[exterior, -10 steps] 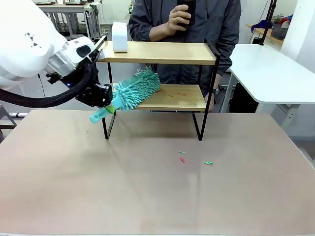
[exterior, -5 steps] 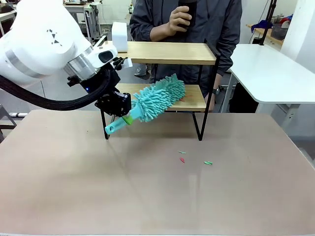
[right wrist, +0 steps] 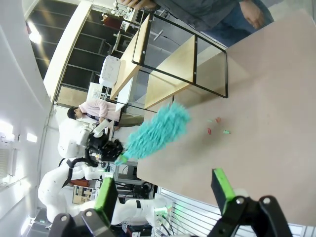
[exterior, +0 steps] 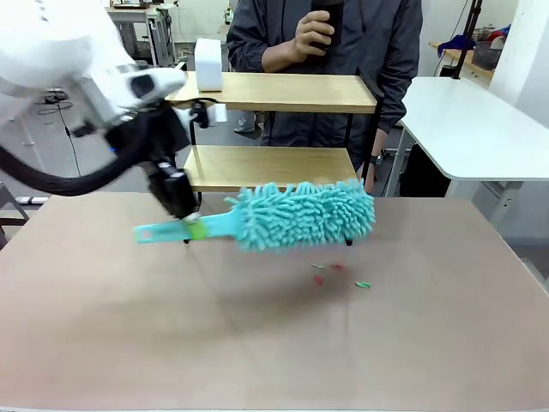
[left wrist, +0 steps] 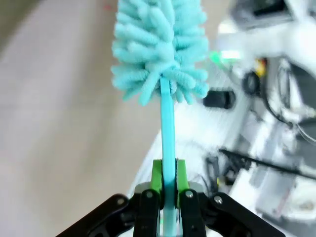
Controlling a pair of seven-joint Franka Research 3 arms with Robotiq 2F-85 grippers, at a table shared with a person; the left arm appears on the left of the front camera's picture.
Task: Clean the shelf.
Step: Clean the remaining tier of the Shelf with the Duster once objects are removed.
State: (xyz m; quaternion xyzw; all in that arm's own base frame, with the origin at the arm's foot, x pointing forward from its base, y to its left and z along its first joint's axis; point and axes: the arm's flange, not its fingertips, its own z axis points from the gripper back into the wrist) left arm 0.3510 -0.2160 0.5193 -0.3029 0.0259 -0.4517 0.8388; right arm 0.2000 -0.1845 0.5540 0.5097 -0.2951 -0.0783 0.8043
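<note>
Now left end effector [left wrist: 168,186] clamped on duster [exterior: 304,215] handle; right end effector [right wrist: 164,191] spread wide; white box [exterior: 208,64] atop shelf [exterior: 292,92].

Beige table [exterior: 103,326]: shelf [exterior: 283,93] stands at 12 o'clock edge; small green, red scraps [exterior: 363,284] just off centre, toward 2 o'clock. White box [exterior: 208,65] on shelf's top board, 9 o'clock end.

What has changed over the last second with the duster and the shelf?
The left hand, shut throughout on the handle of the teal duster, swept it rightward along the lower board of the shelf, then drew it off. It now hangs level over the table, in front of the shelf. Unchanged: shelf, white box, coloured scraps, open right hand.
</note>
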